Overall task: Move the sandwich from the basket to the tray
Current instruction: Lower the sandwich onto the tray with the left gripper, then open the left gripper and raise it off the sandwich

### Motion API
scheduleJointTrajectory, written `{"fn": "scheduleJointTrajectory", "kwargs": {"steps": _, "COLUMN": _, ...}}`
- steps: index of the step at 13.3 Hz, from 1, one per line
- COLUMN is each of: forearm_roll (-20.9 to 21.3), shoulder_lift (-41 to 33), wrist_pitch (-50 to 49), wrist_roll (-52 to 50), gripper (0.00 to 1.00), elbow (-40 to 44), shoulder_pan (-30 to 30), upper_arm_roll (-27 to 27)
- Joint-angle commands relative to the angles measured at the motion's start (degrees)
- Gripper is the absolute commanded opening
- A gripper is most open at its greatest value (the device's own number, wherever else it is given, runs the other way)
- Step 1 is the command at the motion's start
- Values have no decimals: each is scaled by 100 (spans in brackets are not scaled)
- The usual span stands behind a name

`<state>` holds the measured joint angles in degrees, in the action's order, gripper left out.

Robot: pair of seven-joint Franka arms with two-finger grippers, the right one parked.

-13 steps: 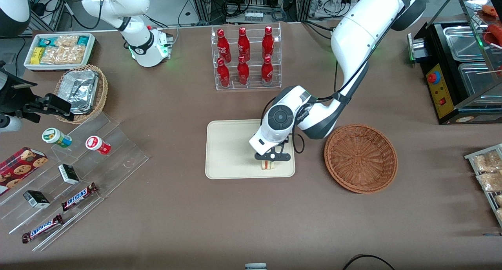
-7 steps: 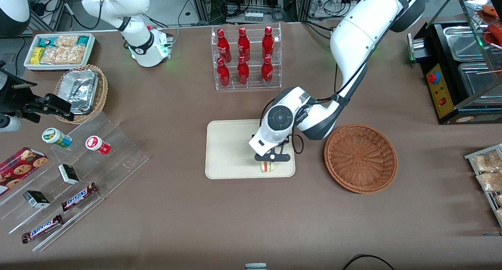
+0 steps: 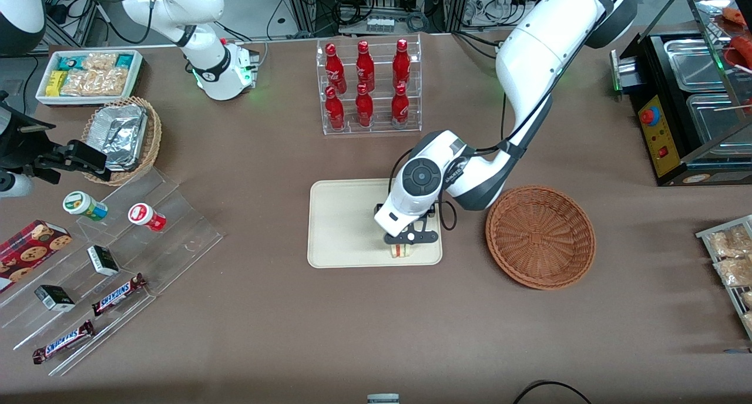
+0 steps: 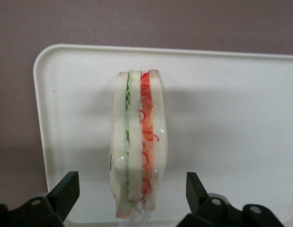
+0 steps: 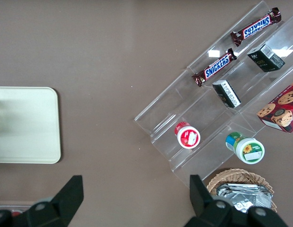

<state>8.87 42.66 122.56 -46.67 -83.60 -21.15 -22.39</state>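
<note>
The sandwich [image 4: 138, 146] is being released onto the tray [image 4: 231, 118], gripper [image 3: 405, 243] fingers [image 4: 66, 191] spread apart. A straight lift clear is being called for next.

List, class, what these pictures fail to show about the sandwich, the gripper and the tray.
- Sandwich: in the front view the open gripper just above it covers most of it.
- Sandwich, left wrist view: the picture's edge cuts off the end nearest the camera.
- Tray, right wrist view: cut off by the picture's edge, and the part at that edge is blurred.
- Tray, front view: the wrist hides part of it.
</note>
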Motion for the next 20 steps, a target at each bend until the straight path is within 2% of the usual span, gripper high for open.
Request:
{"fn": "scheduleJointTrajectory", "kwargs": {"steps": 1, "forearm_roll": 44, "shoulder_lift": -108, "wrist_pitch": -83, "wrist_roll": -202, "gripper": 99, "elbow": 178, "shoulder_pan": 41, "upper_arm_roll": 24}}
{"fn": "scheduleJointTrajectory", "kwargs": {"steps": 4, "forearm_roll": 36, "shoulder_lift": -354, "wrist_pitch": -512, "wrist_roll": -246, "gripper": 99, "elbow": 186, "shoulder_pan": 102, "upper_arm_roll": 24}}
{"fn": "scheduleJointTrajectory", "kwargs": {"steps": 11, "forearm_roll": 27, "shoulder_lift": -687, "wrist_pitch": -1638, "wrist_roll": -281, "gripper": 99, "elbow": 766, "shoulder_pan": 224, "upper_arm_roll": 165}}
{"fn": "scheduleJointTrajectory", "kwargs": {"steps": 14, "forearm_roll": -105, "shoulder_lift": -978, "wrist_pitch": -1832, "wrist_roll": -290, "gripper": 99, "elbow": 775, "shoulder_pan": 454, "upper_arm_roll": 156}}
{"fn": "scheduleJointTrajectory", "kwargs": {"steps": 20, "forearm_roll": -105, "shoulder_lift": -1277, "wrist_pitch": -2166, "wrist_roll": -360, "gripper": 99, "elbow": 775, "shoulder_pan": 743, "upper_arm_roll": 174}}
